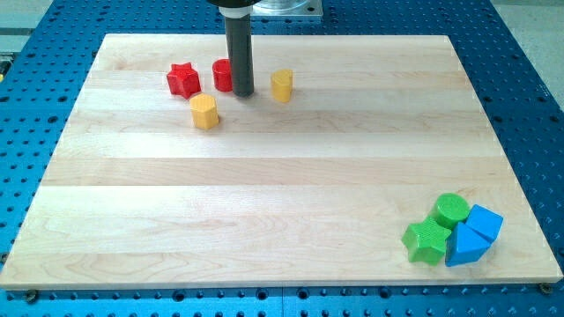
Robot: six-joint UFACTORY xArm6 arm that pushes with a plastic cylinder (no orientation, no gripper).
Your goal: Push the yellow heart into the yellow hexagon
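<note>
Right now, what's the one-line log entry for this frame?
tip between red cylinder and heart | no contact seen | hexagon lower left of tip | heart and hexagon apart | push not done

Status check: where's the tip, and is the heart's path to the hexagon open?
My tip between red cylinder and yellow heart. Yellow hexagon lower left, apart. Tip itself in the way.

So up at the view's top left of the wooden board we've got a red star, with a red block just to its right, shape partly hidden. Way off from that star, at the board's bottom right corner, sits a tight cluster: green cylinder, green star, blue cube and blue triangle.
</note>
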